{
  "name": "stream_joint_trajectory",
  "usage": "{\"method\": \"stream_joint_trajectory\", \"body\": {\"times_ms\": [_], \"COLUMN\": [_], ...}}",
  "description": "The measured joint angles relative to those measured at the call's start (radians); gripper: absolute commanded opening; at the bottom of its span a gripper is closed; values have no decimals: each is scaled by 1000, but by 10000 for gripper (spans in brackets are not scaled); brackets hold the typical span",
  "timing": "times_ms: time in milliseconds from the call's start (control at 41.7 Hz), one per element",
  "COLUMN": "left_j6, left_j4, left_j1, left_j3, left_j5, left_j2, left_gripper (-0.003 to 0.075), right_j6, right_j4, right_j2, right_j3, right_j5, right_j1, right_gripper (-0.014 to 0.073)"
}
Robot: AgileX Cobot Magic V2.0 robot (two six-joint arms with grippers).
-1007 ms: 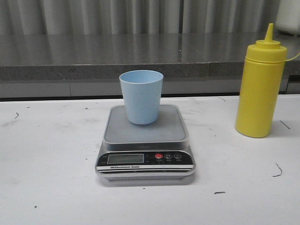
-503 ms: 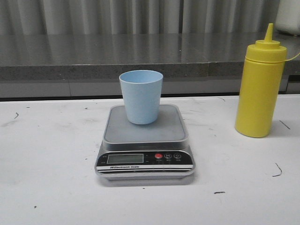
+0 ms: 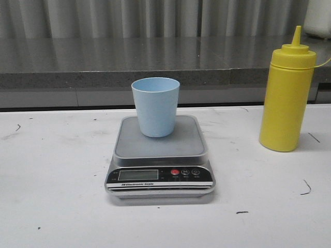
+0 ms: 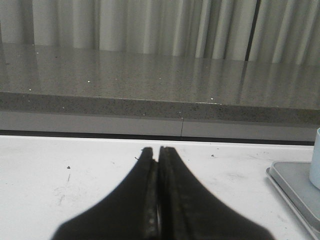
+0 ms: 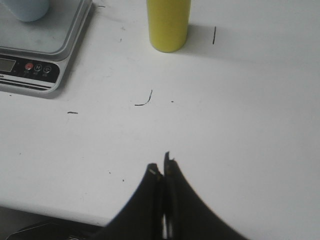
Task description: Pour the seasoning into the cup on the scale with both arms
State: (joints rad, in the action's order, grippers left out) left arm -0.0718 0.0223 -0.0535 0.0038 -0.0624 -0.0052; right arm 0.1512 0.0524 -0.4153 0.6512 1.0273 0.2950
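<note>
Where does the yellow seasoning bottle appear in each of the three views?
Front view: the seasoning bottle stands upright on the table, right of the scale.
Left wrist view: not in it; only the edges of the scale and cup show.
Right wrist view: only its lower body shows, beside the scale.
Shared landmark: the scale, seen in all three.

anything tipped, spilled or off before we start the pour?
Nothing stands out. The cup stands upright on the scale, toward the platform's back edge. The seasoning bottle stands upright on the table to the right, apart from the scale. No spill visible. The table carries only small dark scuffs.
</note>
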Motion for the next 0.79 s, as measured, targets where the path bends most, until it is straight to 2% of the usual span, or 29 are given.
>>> {"method": "stream_joint_trajectory", "body": {"times_ms": [264,791], "left_j6": [0,0], "left_j4": [0,0], "left_j1": [37,39], "left_j3": [0,0], "left_j5": [0,0], "left_j2": [0,0], "left_gripper": [-20,-20], "right_j6": [0,0], "right_j4": [0,0], "right_j2": [0,0], "right_j3": [0,0], "right_j5": [0,0], "right_j1": [0,0], "right_gripper": [-122,-122]}}
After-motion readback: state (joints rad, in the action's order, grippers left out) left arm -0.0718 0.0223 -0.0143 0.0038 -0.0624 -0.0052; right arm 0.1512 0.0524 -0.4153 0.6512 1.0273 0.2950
